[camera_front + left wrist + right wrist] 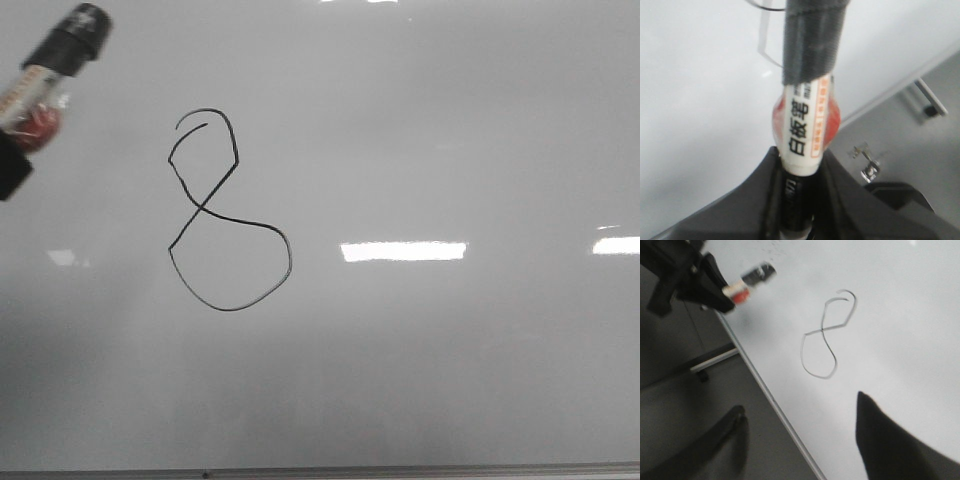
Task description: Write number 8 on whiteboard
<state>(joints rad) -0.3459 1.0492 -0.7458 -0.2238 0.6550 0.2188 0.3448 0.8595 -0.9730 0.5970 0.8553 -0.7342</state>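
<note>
A thin black number 8 [222,215] is drawn left of centre on the pale grey whiteboard [450,150]; it also shows in the right wrist view, number 8 [825,335]. My left gripper [800,170] is shut on a white-and-black marker [807,100], which hangs off the board at the upper left, marker [50,75], left of the figure and apart from it. In the right wrist view the left gripper [715,287] holds the marker [752,280] over the board's edge. My right gripper [800,415] is open and holds nothing, one finger over the board, the other beyond its edge.
The whiteboard's thin metal edge [400,470] runs along the bottom of the front view and diagonally in the right wrist view, metal edge [765,390]. Grey floor and a metal stand leg [930,97] lie beyond it. Bright light reflections [403,250] sit right of the figure.
</note>
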